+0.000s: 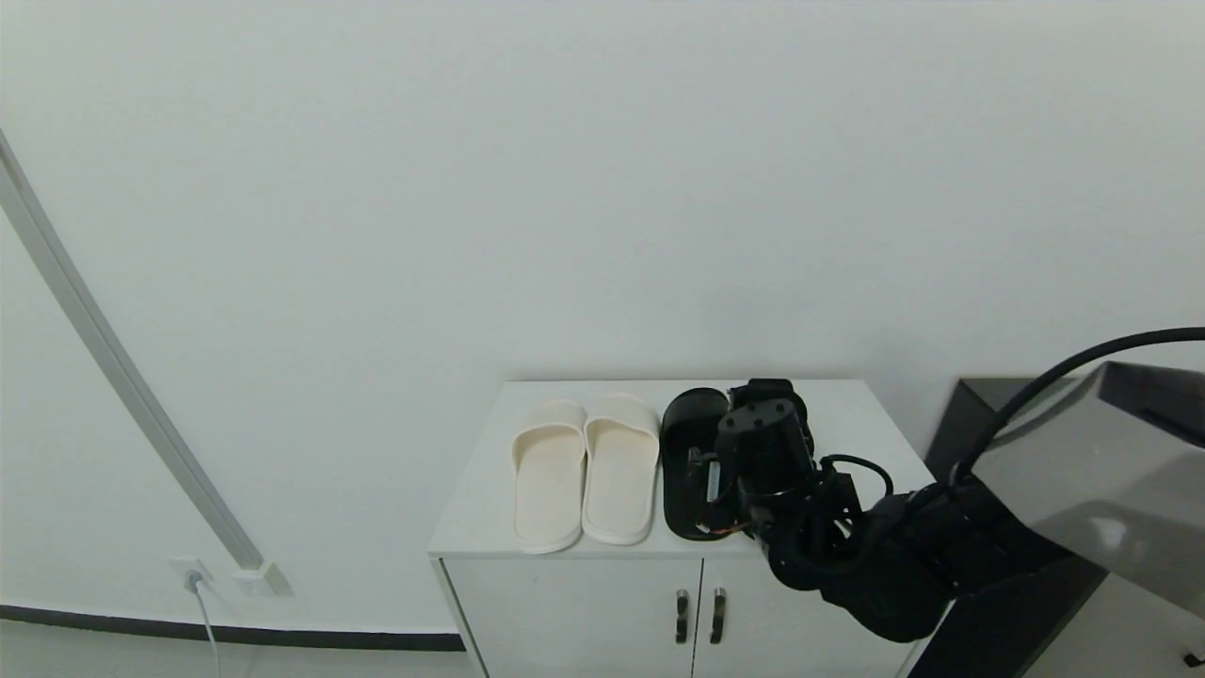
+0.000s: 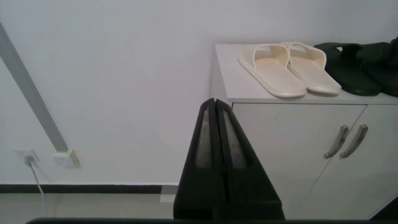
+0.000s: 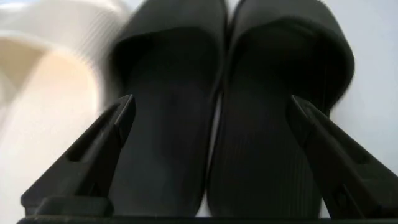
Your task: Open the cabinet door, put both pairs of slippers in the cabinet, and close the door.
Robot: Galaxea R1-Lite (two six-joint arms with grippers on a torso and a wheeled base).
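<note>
A white cabinet [image 1: 852, 424] stands against the wall with both doors [image 1: 574, 612] closed and two dark handles [image 1: 698, 617] at the centre seam. On its top lie a pair of cream slippers [image 1: 584, 471] and, to their right, a pair of black slippers [image 1: 685, 452]. My right arm's wrist [image 1: 764, 447] covers the right black slipper. My right gripper [image 3: 211, 102] is open just above the black slippers [image 3: 224, 124], one finger over each. My left gripper [image 2: 215, 106] is shut on nothing, held clear of the cabinet, higher than its top.
A wall socket with a plugged cable [image 1: 193, 573] sits low on the left, under a slanted grey conduit [image 1: 113, 367]. A dark piece of furniture [image 1: 970, 414] stands right of the cabinet. Open floor lies left of the cabinet.
</note>
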